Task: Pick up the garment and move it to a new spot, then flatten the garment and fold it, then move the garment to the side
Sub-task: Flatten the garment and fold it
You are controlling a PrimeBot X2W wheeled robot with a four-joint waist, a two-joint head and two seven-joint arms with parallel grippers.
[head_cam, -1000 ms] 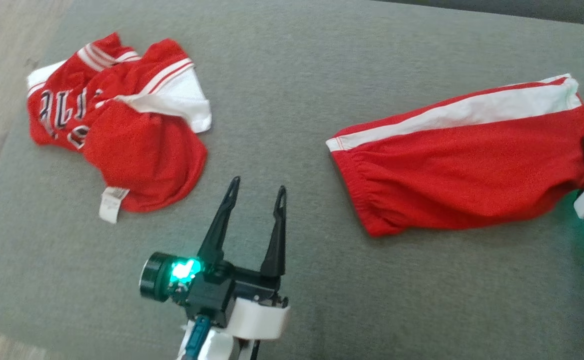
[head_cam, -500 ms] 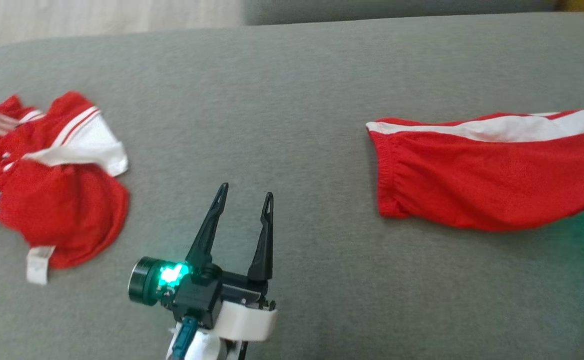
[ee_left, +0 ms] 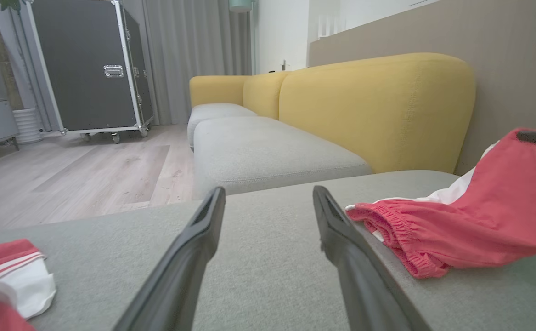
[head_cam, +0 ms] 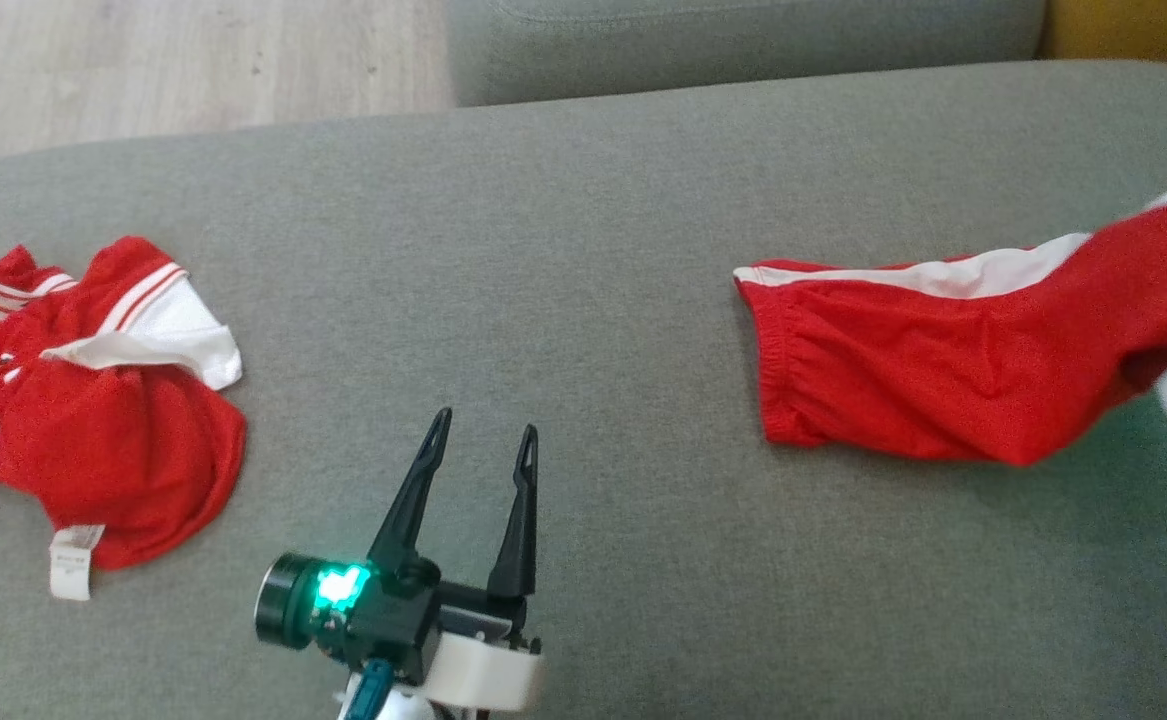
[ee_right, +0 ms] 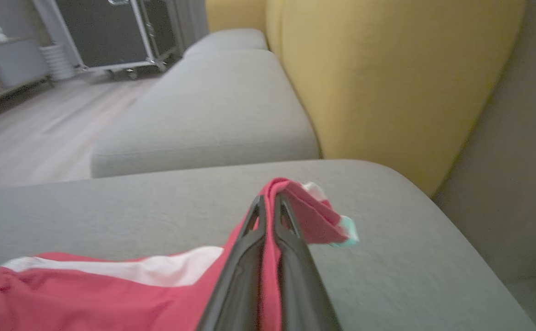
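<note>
Shorts point(head_cam: 943, 390) lie on the grey cushion point(head_cam: 583, 200), long axis across the robot's front, waistband toward centre. Right tool point(ee_right: 268, 202) is clamped on the raised right-hand leg end; left tool point(head_cam: 484, 421) stands open and empty, well apart leftward.

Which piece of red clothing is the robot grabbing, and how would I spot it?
Look at the wide grey sofa seat. On its right side lie red shorts, one end pinched in the robot's right hand. Unlike the crumpled lettered jersey on the left, they have a gathered waistband and one long white side stripe.
</note>
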